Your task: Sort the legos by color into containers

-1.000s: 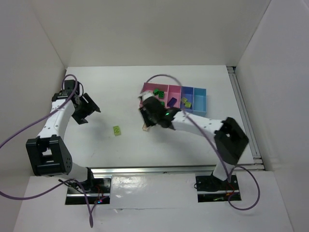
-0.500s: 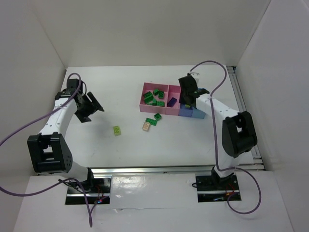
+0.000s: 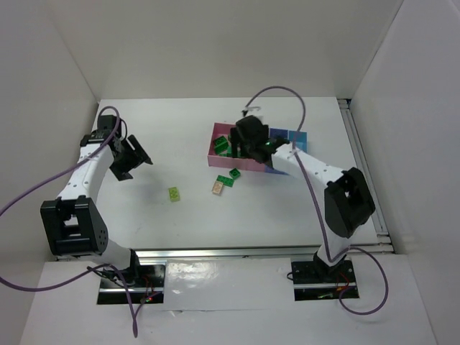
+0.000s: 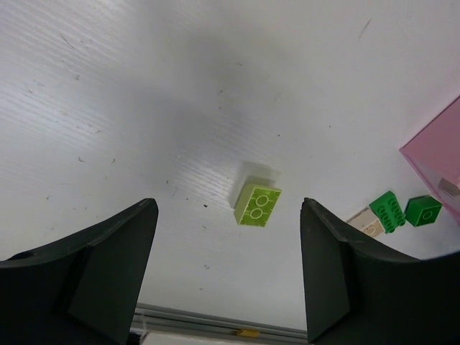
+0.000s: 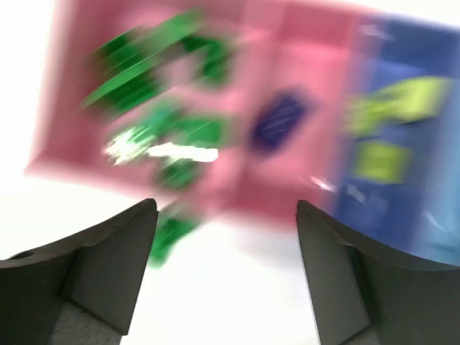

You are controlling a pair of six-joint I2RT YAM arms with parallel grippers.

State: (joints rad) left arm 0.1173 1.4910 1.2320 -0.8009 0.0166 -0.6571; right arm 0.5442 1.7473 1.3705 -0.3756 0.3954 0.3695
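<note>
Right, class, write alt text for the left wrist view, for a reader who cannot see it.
A yellow-green lego lies alone on the white table, seen between the open jaws of the left tool. At the right edge, a beige lego and two green legos sit near the corner of a pink container.

Top camera overlooks the whole table [image 3: 180, 129]; wrist cameras face down nearer, sharing its legos [image 4: 257, 205].

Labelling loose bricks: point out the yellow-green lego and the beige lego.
yellow-green lego [image 4: 257, 206], left wrist view, studded top face.
beige lego [image 3: 217, 187], top external view, its middle.
</note>
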